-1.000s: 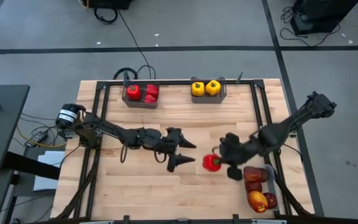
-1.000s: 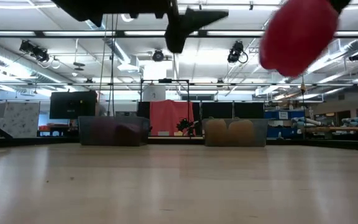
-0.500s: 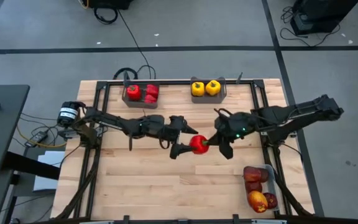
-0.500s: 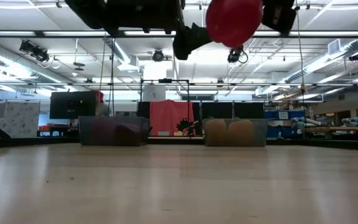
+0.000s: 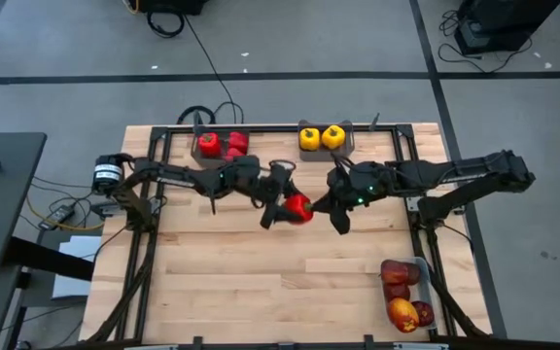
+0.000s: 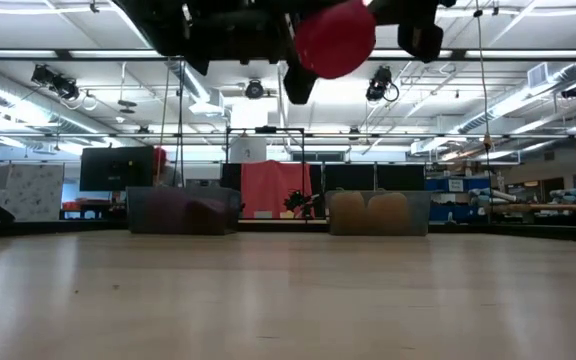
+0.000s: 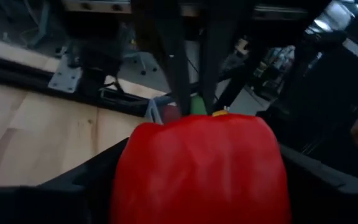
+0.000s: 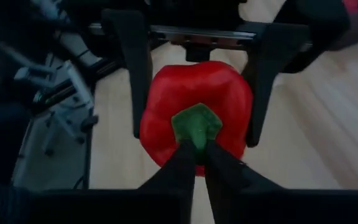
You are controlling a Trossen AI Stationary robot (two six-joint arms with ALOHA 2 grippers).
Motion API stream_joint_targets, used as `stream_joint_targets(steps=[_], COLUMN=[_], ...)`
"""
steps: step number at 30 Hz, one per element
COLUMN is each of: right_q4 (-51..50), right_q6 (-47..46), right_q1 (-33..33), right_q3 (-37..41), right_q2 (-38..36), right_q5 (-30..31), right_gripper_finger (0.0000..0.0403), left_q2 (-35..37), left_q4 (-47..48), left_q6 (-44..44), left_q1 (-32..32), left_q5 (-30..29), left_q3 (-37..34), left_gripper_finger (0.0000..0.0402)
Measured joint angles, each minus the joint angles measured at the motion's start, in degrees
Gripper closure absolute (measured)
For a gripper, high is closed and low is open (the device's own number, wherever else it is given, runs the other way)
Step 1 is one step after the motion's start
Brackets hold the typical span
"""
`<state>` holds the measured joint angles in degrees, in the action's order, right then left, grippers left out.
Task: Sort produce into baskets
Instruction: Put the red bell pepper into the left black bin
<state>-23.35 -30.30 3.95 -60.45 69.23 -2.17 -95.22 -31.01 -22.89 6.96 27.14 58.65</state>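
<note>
Right, your red pepper [image 5: 299, 207] hangs mid-air over table centre w/ both claws on it. R gripper [image 8: 196, 163] is pinched tight on the green stem [image 8: 196, 124]. L gripper [image 5: 280, 201] straddles the pepper body, fingers [image 8: 133, 74] on either side, apparently touching.

Red pepper [image 5: 298, 207] held in mid-air over table centre. Far edge: left bin [image 5: 220, 160] holds three red peppers, right bin [image 5: 325, 151] two yellow. Near-right tray [image 5: 422, 311]: dark red apples.
</note>
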Motion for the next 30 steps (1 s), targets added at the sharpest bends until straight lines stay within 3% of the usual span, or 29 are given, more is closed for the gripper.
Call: stream_joint_targets(steps=[5,8,11,13,17,19,25,30], right_q4=[-0.6,-4.1,-12.0,-16.4,-18.0,-15.9,-9.3,-6.8], right_q6=[-5.2,-9.9,-18.6,-20.9,-23.7,-23.9,-22.6,-22.6], right_q1=[-2.6,-3.9,-5.5,-5.9,-5.7,-5.6,-7.0,-9.8], right_q3=[0.4,1.1,1.2,1.2,1.2,1.2,1.2,1.2], right_q2=[0.1,0.1,0.9,1.8,3.9,5.2,8.7,8.9], right_q5=[1.3,10.0,18.8,19.8,20.2,20.8,18.7,15.1], right_gripper_finger=[0.0263,0.0195,0.0144,0.0122,0.0104,0.0103,0.0107,0.0106], left_q2=[1.7,3.9,7.2,9.9,13.3,13.2,8.7,6.8], left_q4=[7.0,16.4,28.1,36.3,47.3,49.3,55.2,57.9], left_q6=[-1.7,0.5,7.0,11.5,20.4,23.7,27.2,28.4], left_q1=[6.9,12.3,18.4,22.7,30.9,34.7,40.7,42.3], left_q5=[2.0,-0.1,-5.1,-11.5,-24.0,-24.4,-24.9,-25.1], left_q3=[0.0,0.0,0.0,0.0,0.0,0.0,-0.1,-0.1], left_gripper_finger=[0.0097,0.0097,0.0097,0.0097,0.0097,0.0091,0.0015,0.0029])
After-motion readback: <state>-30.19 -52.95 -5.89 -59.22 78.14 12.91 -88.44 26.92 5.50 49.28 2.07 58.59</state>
